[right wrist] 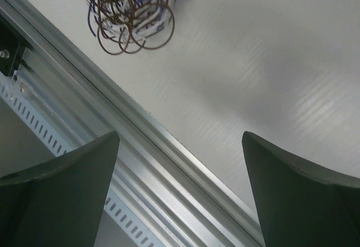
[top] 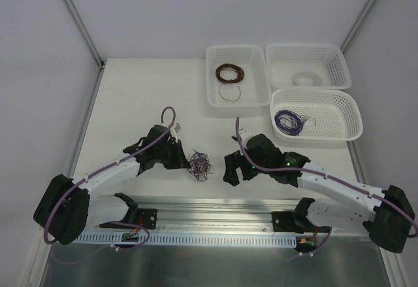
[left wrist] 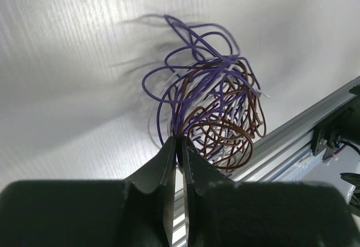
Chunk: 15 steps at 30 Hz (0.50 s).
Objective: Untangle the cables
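The cables (top: 200, 165) sit tangled on the counter (top: 137, 91) between our two hands, just short of the metal rail (top: 222, 203). Our left hand (left wrist: 179, 146) pinches strands at the tangle's edge — an anchor, we judge — while our right hand (right wrist: 180, 140) hangs spread wide, holding nothing; open counter lies beyond for pulling.

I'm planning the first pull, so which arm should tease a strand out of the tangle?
Probably right: the right fingers stand open and empty near the tangle, while the left fingers are shut on its strands, anchoring it.
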{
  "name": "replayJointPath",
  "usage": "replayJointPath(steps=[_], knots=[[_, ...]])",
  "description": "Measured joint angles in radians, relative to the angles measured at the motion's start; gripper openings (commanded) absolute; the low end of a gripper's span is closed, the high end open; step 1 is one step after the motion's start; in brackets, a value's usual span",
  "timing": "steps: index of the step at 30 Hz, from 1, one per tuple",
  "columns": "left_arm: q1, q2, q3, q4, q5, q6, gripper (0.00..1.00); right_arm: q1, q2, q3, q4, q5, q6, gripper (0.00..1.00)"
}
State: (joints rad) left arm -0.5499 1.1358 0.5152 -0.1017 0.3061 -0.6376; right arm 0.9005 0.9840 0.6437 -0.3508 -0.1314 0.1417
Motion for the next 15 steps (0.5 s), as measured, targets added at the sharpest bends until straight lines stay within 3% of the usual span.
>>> replayJointPath(steps=[1, 4, 5, 7, 8, 12, 15], knots=[[-0.002, 0.007, 0.000, -0.013, -0.002, 0.005, 0.07, 0.025, 0.036, 0.015, 0.021, 0.019, -0.001, 0.94], [-0.014, 0.023, 0.000, -0.041, -0.014, 0.018, 0.23, 0.071, 0.129, 0.069, 0.073, 0.061, -0.012, 0.88], [-0.018, 0.021, 0.000, -0.052, -0.023, 0.019, 0.37, 0.081, 0.159, 0.092, 0.088, 0.072, -0.020, 0.86], [-0.027, -0.002, -0.003, -0.066, -0.039, 0.016, 0.48, 0.098, 0.217, 0.143, 0.109, 0.085, -0.039, 0.83], [-0.027, -0.019, -0.007, -0.071, -0.045, 0.010, 0.59, 0.106, 0.245, 0.169, 0.119, 0.093, -0.050, 0.82], [-0.027, -0.153, -0.039, -0.088, -0.079, -0.026, 0.68, 0.140, 0.332, 0.250, 0.153, 0.101, -0.083, 0.74], [-0.027, -0.242, -0.063, -0.098, -0.093, -0.066, 0.69, 0.167, 0.380, 0.289, 0.169, 0.102, -0.103, 0.66]])
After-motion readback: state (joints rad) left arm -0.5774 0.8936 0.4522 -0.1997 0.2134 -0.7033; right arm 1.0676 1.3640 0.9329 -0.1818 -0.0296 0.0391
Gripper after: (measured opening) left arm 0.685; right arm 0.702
